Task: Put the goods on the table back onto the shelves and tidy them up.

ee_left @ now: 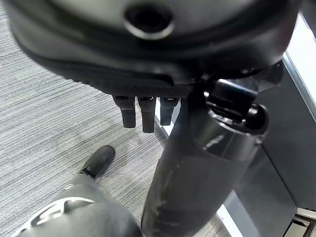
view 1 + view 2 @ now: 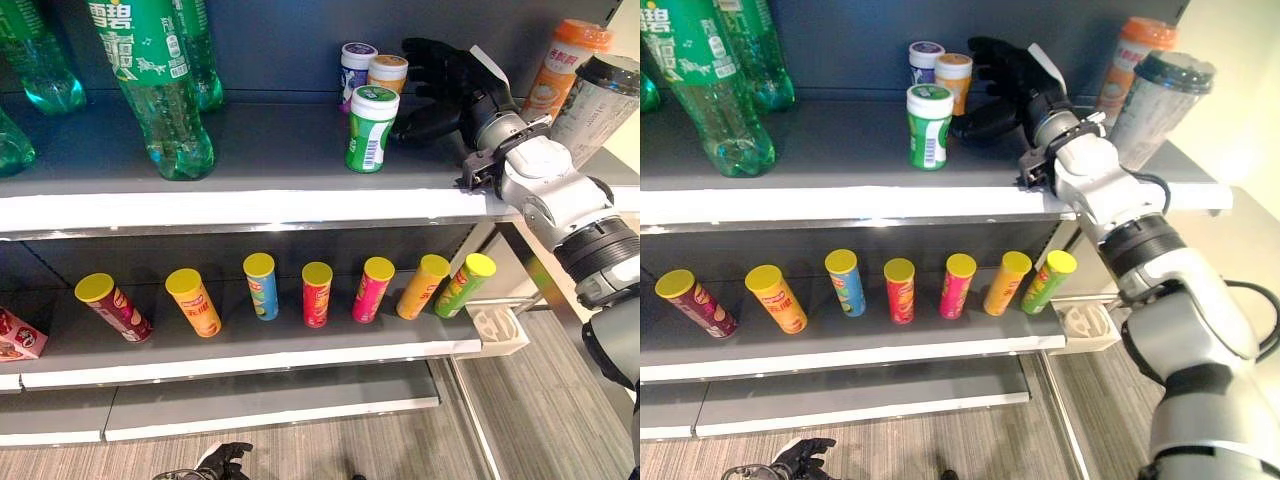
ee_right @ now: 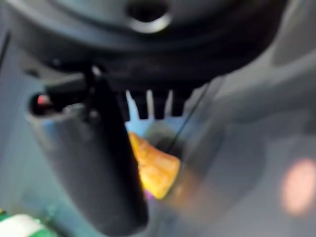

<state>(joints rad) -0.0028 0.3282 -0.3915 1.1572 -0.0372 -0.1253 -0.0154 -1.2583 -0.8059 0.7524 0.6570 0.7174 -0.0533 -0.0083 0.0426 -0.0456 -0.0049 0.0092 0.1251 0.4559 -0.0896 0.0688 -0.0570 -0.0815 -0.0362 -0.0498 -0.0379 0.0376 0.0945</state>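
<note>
Upper shelf point(image 2: 250, 195) holds green bottles point(image 2: 150, 90); lower shelf point(image 2: 250, 350), chip cans point(image 2: 316, 293).

Large white characters and a small music-note mark stand on the green label of the big green soda bottle point(image 2: 150, 70) on the upper shelf point(image 2: 250, 195). They are sharp enough to make out as script. The green-capped jar point(image 2: 370, 128) carries a black barcode low on its white side; its digits are too small to read. The orange-lidded cup point(image 2: 565, 65) bears red characters, blurred. The chip tubes point(image 2: 316, 293) on the lower shelf have printed wrappers, none legible.
</note>
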